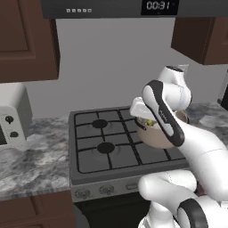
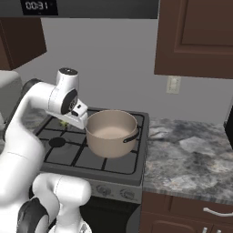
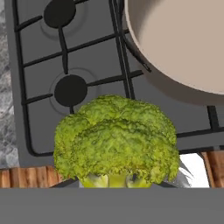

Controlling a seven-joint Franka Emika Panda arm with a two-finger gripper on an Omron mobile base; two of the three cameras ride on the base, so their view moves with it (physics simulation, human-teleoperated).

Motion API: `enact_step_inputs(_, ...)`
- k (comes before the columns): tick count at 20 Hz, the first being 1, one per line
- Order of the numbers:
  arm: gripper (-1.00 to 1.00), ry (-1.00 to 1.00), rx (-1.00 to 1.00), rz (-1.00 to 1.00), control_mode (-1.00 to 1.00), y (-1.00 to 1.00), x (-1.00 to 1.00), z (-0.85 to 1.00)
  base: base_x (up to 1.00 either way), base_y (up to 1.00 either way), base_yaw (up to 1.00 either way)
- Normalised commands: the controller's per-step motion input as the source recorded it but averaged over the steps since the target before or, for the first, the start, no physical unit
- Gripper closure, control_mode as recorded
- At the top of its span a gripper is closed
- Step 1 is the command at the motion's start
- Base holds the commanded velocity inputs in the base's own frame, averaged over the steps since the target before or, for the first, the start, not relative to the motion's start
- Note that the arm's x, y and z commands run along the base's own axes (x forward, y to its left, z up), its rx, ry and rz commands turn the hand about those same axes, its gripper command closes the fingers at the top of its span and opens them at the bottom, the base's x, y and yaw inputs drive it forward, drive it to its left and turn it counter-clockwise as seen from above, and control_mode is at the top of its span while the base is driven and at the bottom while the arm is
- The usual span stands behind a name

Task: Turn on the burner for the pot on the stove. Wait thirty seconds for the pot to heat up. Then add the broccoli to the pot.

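The claw (image 2: 65, 122) pinches the broccoli (image 3: 116, 142) above the grey stove (image 2: 113, 166), just beside the pot (image 2: 111, 133); speckled stone counter (image 2: 191, 159) lies beyond, under brown cabinets (image 2: 195, 36).

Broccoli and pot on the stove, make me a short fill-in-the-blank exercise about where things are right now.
1. The pincer is shut on the ____.
2. The pot stands on the ____.
3. In the hand view, the broccoli hangs over the grates, beside the pot, not yet ____ it.
4. The inside of the pot is ____.

Missing words: broccoli; stove; inside; empty
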Motion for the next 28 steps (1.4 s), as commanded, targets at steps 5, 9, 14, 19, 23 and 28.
enact_step_inputs(5,1.0,0.0,0.0,-0.14,-1.0,-0.66,0.14,0.02,0.0,0.0,0.0)
enact_step_inputs(9,1.0,0.0,-0.01,-0.14,-1.0,-0.55,0.27,0.0,0.0,0.0,0.0)
enact_step_inputs(14,1.0,0.0,-0.02,-0.12,-1.0,-0.44,0.46,0.0,0.0,0.0,0.0)
enact_step_inputs(19,1.0,0.0,-0.08,-0.07,-1.0,-0.26,0.43,-0.01,0.0,0.0,0.0)
enact_step_inputs(23,1.0,0.0,-0.11,0.0,-1.0,-0.15,0.31,-0.04,0.0,0.0,0.0)
enact_step_inputs(28,1.0,0.01,-0.11,0.0,-1.0,-0.1,0.04,-0.19,0.0,0.0,0.0)
